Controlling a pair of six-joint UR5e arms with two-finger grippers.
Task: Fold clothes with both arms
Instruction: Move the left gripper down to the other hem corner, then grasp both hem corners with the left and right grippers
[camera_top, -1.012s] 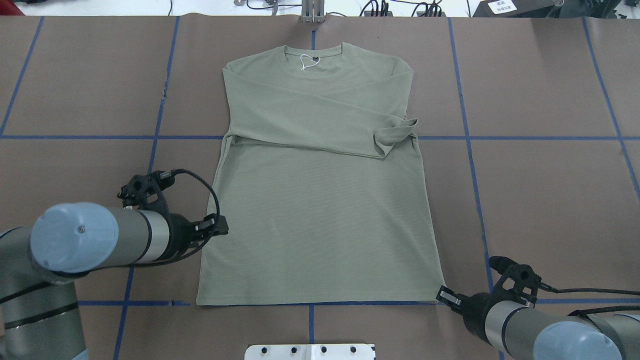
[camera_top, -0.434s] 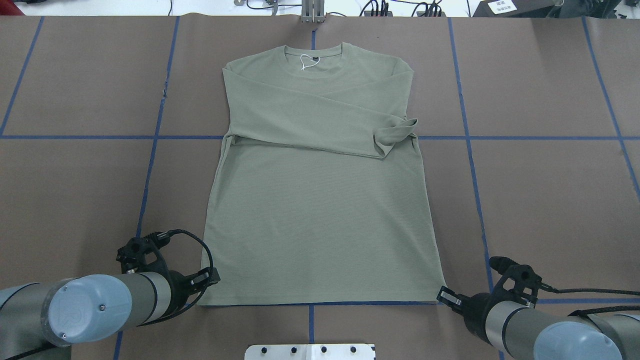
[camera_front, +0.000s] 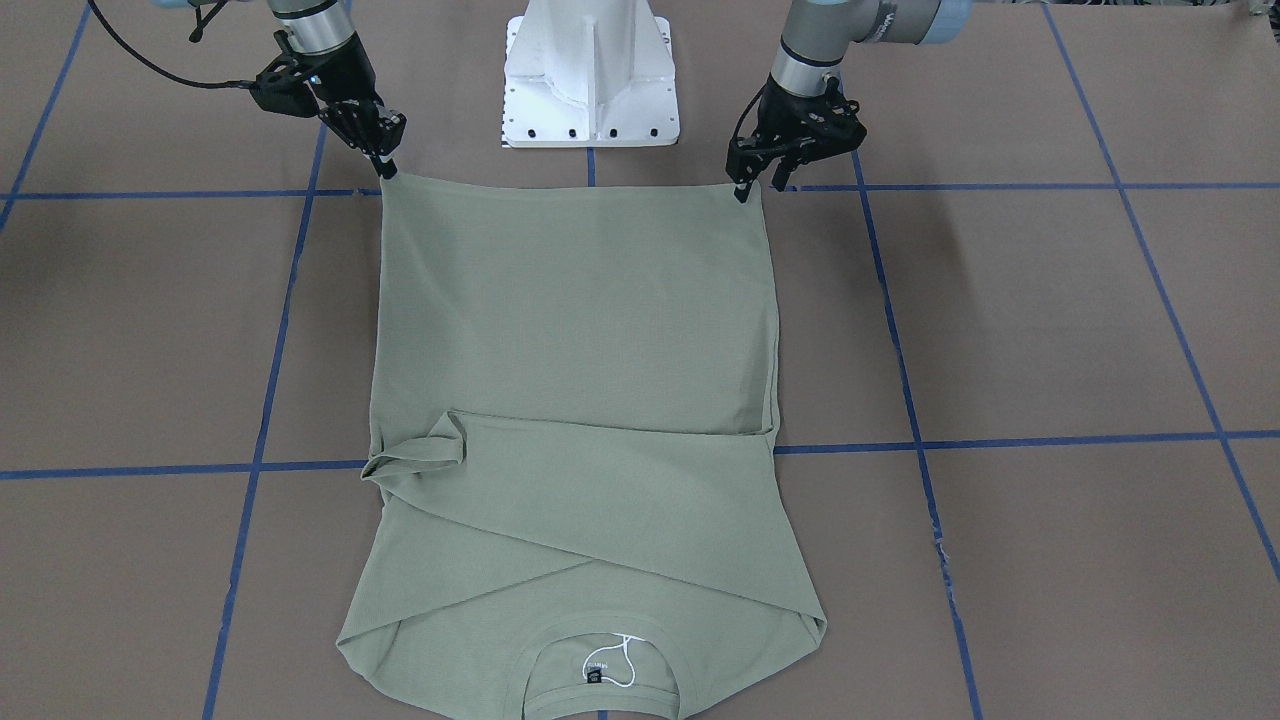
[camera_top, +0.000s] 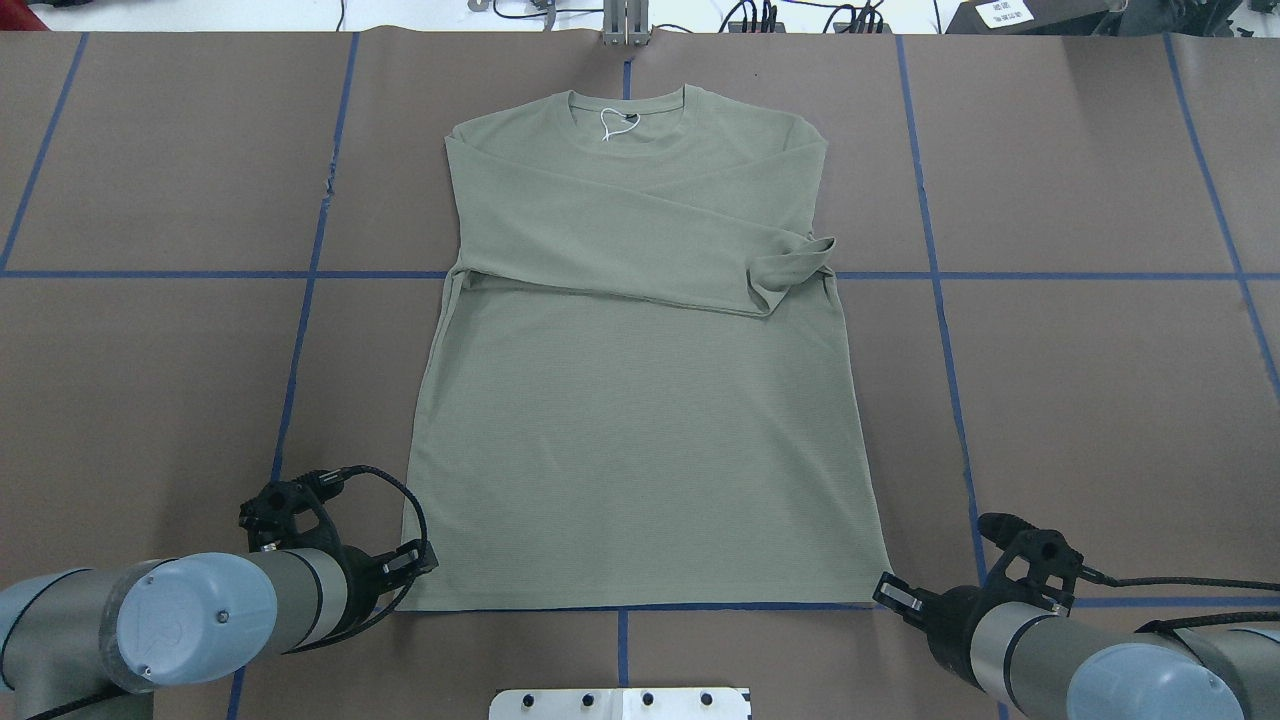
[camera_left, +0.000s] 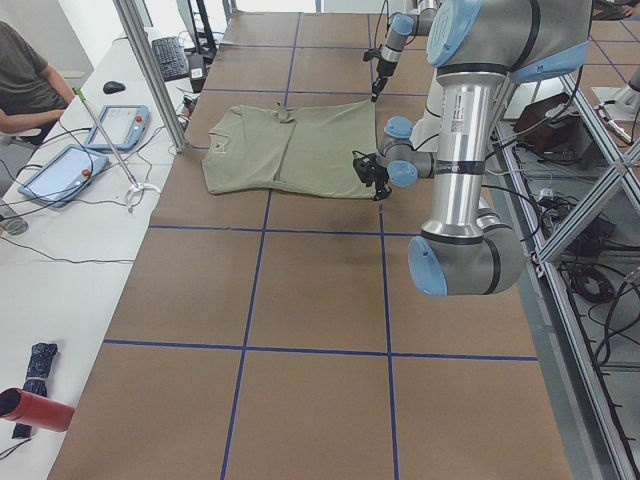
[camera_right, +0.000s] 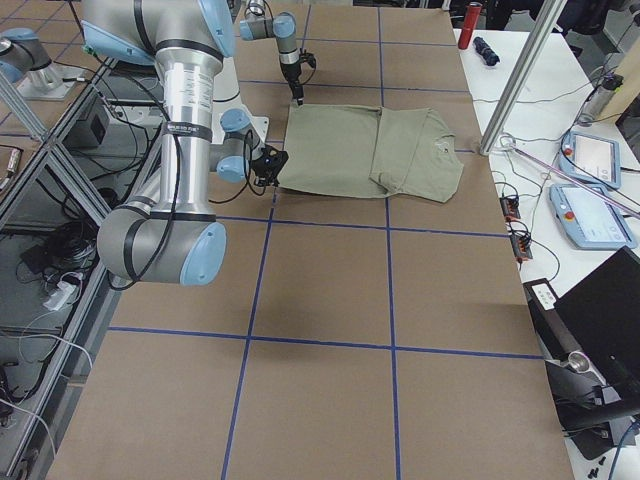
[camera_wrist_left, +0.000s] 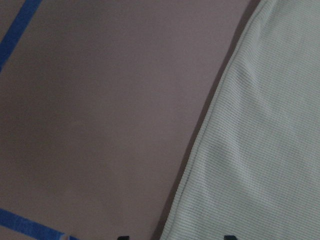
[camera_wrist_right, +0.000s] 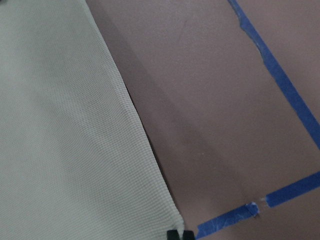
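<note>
- The shirt (camera_top: 640, 450) lies flat on the brown surface (camera_top: 1100, 400). Its hem is right at both claws and the collar is at the end farthest from them.
- Done so far: both sleeves (camera_top: 640, 235) are folded across the chest, well ahead of the claws. One cuff is a bit scrunched.
- The left claw (camera_top: 418, 562) sits low at its hem corner with fingers apart. On the wrist cam the shirt's side edge runs between the two tips, and nothing's gripped yet.
- The right claw (camera_top: 893, 592) has its tips practically together at the other hem corner. Looks to me like it's pinched on the fabric there.
- Left to do, my guess: the left claw closes, then both carry the hem toward the collar. No body fold has started, so I'd say maybe a third in.
</note>
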